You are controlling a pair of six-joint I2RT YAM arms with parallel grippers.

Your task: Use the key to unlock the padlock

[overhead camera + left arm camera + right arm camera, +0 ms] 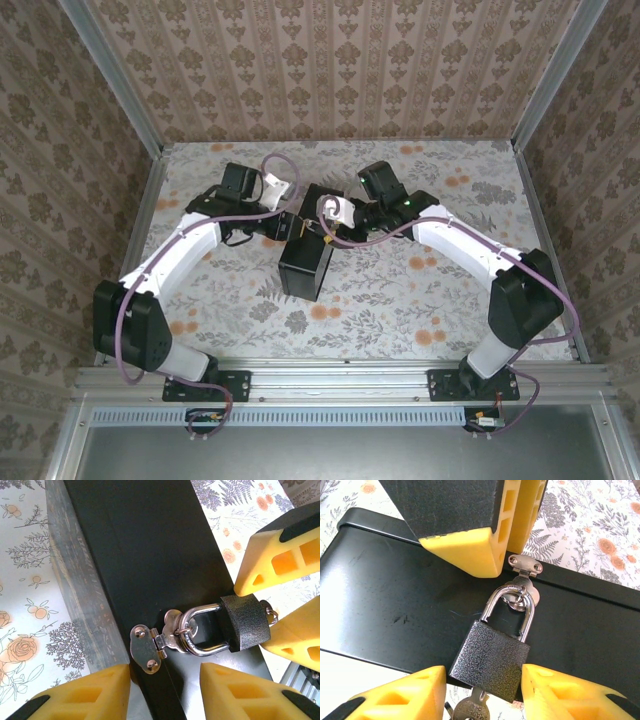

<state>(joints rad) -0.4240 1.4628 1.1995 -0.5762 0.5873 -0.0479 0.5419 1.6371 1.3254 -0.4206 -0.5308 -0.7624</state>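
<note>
While the black box lies shut on the floral table, its contents hidden, the padlock hangs by its silver shackle through the hasp on the box's edge. It has a dark, pebbled body, and the shackle has popped open. Right gripper is in there, jaws partway closed, a yellow finger pressed to each side of the padlock body. Key sits in the keyhole at the lock's bottom end, just between those fingers. Left gripper hovers right at the hasp, jaws partly apart across the box's corner; whether it clamps the box, I can't tell.
</note>
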